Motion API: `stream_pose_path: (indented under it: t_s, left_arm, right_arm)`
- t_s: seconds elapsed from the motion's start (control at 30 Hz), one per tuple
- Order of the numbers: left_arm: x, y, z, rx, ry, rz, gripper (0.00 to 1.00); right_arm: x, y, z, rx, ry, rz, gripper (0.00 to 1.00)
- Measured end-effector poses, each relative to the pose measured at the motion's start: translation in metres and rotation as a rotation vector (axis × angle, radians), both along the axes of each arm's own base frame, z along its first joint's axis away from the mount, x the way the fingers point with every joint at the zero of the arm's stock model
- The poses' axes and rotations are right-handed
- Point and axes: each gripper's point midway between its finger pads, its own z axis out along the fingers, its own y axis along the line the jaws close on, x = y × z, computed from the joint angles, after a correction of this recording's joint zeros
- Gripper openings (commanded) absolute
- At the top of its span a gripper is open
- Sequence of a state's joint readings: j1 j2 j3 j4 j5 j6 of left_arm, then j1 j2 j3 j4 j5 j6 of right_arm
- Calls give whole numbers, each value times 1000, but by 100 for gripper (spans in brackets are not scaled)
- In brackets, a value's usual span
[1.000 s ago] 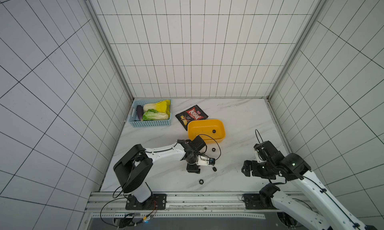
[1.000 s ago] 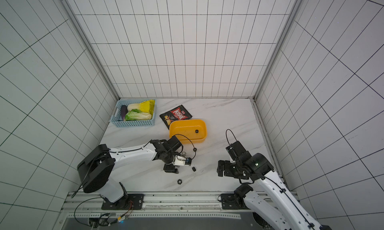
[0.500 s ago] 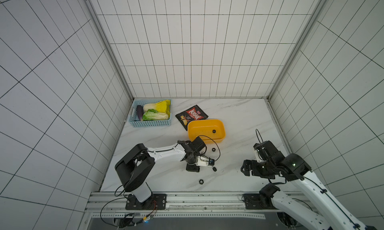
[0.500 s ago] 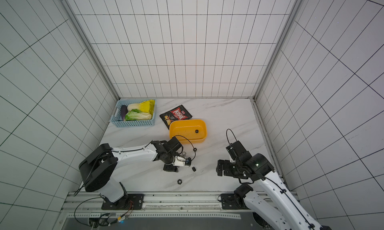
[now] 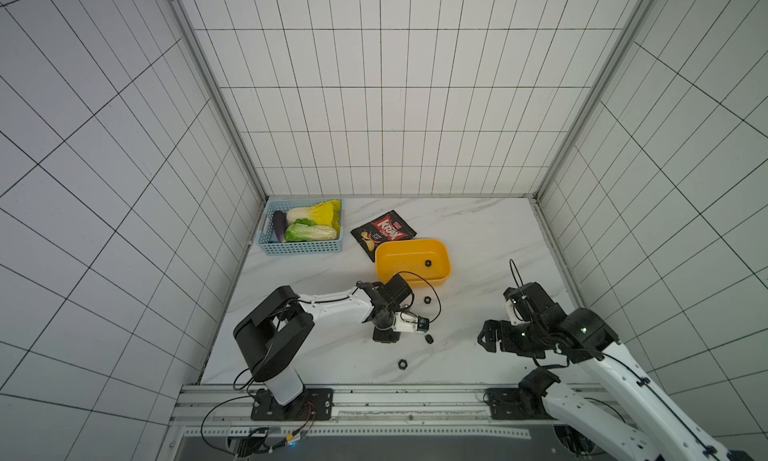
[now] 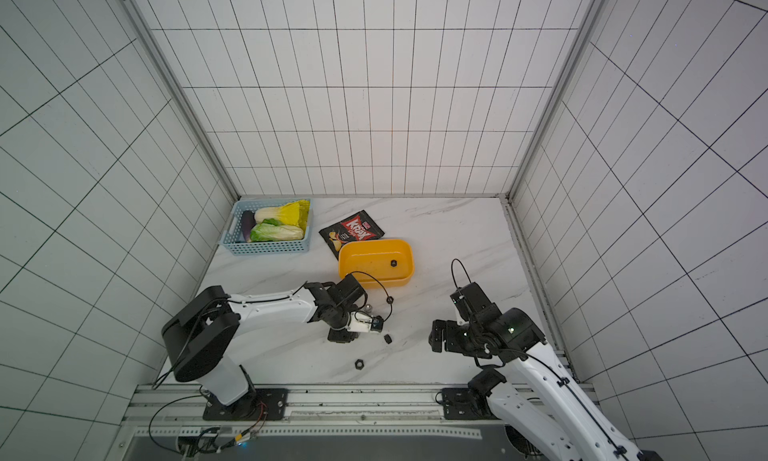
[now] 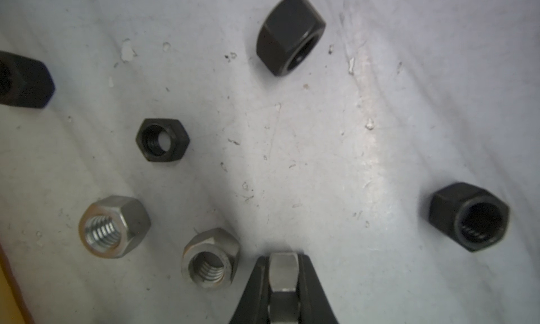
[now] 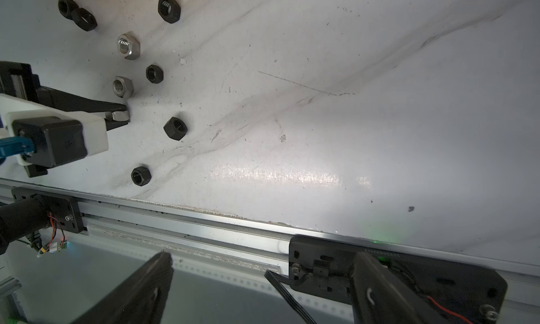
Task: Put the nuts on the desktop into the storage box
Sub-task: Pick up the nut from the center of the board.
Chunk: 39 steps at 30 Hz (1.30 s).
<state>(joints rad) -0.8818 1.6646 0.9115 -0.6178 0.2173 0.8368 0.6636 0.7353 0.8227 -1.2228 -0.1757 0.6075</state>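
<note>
In the left wrist view my left gripper (image 7: 283, 264) is shut on a silver nut (image 7: 283, 274) standing on edge on the desktop (image 7: 336, 150). Two more silver nuts (image 7: 115, 226) (image 7: 210, 258) and several black nuts (image 7: 162, 140) lie loose around it. The right wrist view shows the same grip on the silver nut (image 8: 120, 115). The yellow storage box (image 5: 432, 282) stands just behind the left arm in both top views, with one black nut (image 5: 427, 263) inside it. My right gripper (image 8: 260, 290) hangs open and empty over the desktop, at the right.
A light blue basket (image 5: 303, 249) of vegetables stands at the back left. A black chip bag (image 5: 382, 232) lies beside the box. A metal rail (image 5: 374, 392) runs along the table's front edge. Black nuts (image 5: 402, 363) (image 5: 429, 338) lie near that edge.
The left gripper's jaws have closed from partly open onto the silver nut. Both arms have stayed nearly where they were.
</note>
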Motion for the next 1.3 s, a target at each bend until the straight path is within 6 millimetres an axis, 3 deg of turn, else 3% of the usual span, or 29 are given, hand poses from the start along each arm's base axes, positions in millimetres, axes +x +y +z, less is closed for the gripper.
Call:
stream_pose_path:
  t_s: [0.2, 0.47, 0.73, 1.03, 1.3]
  left_arm:
    - [-7, 5, 5, 37, 47, 5, 12]
    - [-6, 10, 34, 19, 68, 48, 10]
    - [22, 17, 78, -70, 98, 176, 9]
    - [39, 15, 124, -137, 57, 206, 9]
    - [81, 13, 152, -178, -22, 256, 8]
  right_arm:
    - [2, 4, -6, 10, 0, 11, 100]
    - [4, 23, -5, 97, -11, 72, 99]
    - [4, 34, 10, 190, -72, 115, 99]
    - [4, 34, 9, 189, -70, 119, 99]
    - [5, 33, 9, 185, -76, 114, 99]
